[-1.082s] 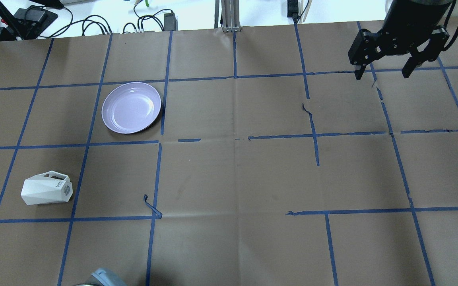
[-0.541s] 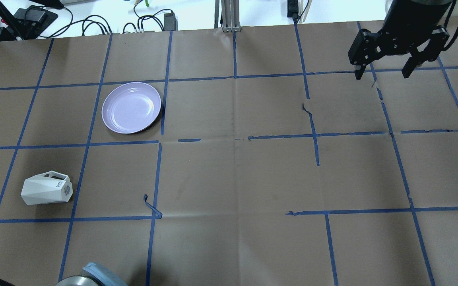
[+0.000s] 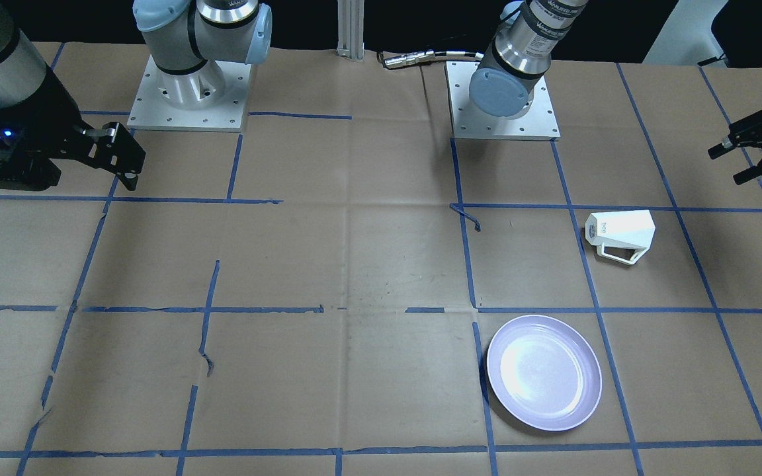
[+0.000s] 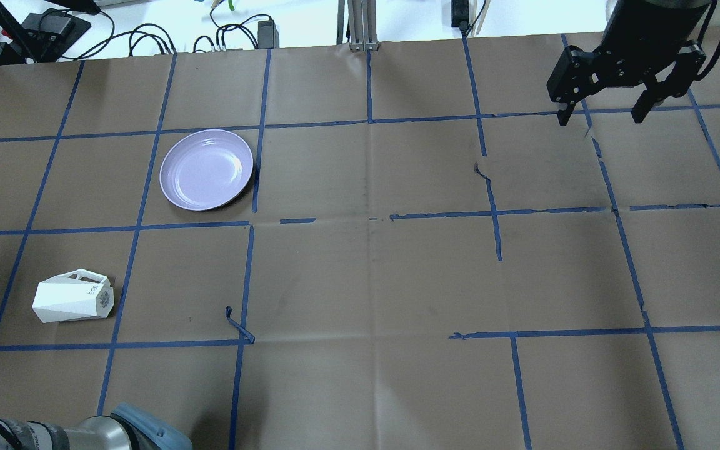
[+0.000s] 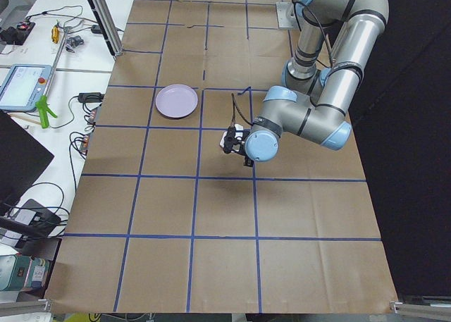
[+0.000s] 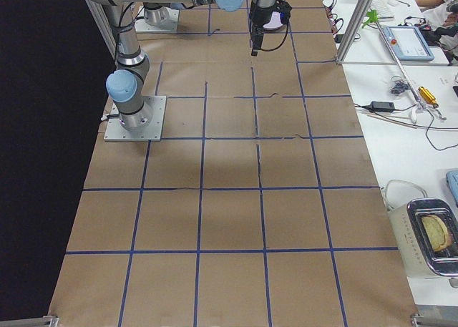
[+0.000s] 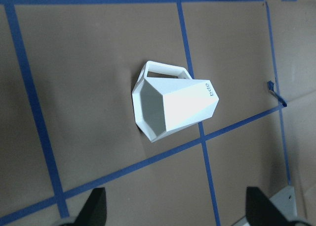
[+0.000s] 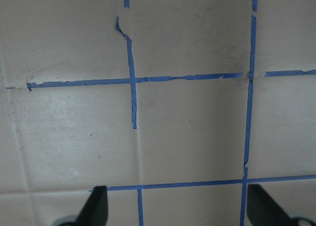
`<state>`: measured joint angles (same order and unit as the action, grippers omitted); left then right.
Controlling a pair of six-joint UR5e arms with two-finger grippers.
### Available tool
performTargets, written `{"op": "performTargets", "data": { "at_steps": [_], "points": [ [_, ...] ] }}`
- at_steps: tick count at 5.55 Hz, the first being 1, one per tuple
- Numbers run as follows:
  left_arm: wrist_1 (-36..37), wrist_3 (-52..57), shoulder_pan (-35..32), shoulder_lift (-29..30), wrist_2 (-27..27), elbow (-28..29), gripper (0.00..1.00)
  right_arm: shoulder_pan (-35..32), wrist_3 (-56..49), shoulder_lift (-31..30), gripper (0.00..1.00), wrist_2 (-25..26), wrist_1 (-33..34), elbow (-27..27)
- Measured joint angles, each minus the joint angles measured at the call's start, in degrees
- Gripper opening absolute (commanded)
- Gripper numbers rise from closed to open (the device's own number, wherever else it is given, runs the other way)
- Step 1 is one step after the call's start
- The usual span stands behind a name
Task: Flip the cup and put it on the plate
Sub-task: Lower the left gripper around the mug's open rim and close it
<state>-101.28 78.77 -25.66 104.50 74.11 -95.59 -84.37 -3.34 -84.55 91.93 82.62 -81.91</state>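
The white faceted cup lies on its side on the paper, at the near left of the overhead view, handle towards the plate. It also shows in the front view and the left wrist view, its hexagonal mouth visible. The lavender plate sits empty further out, also in the front view. My left gripper is open and empty, raised off to the cup's outer side; its fingertips frame the wrist view below the cup. My right gripper is open and empty at the far right.
A loose curl of blue tape sticks up right of the cup. Cables and power adaptors and an aluminium post line the far edge. The arm bases stand on the robot's side.
My left arm's elbow has come further into the overhead view at the bottom left. The cup, the plate and the right gripper have not moved.
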Motion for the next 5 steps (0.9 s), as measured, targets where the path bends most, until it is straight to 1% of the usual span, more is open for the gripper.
{"op": "performTargets", "data": {
  "at_steps": [1,2,4,5],
  "points": [
    [0.0,0.0,0.1,4.1,-4.2,0.1,0.99,0.0,0.0,0.0,1.0,0.0,0.0,0.0],
    [-0.2,0.2,0.1,7.6,-7.0,0.1,0.99,0.0,0.0,0.0,1.0,0.0,0.0,0.0],
    [-1.0,0.6,0.0,12.5,-9.8,-0.5,0.99,0.0,0.0,0.0,1.0,0.0,0.0,0.0],
    [-3.6,0.7,-0.2,13.5,-10.2,-1.2,0.98,0.0,0.0,0.0,1.0,0.0,0.0,0.0]
  ]
}}
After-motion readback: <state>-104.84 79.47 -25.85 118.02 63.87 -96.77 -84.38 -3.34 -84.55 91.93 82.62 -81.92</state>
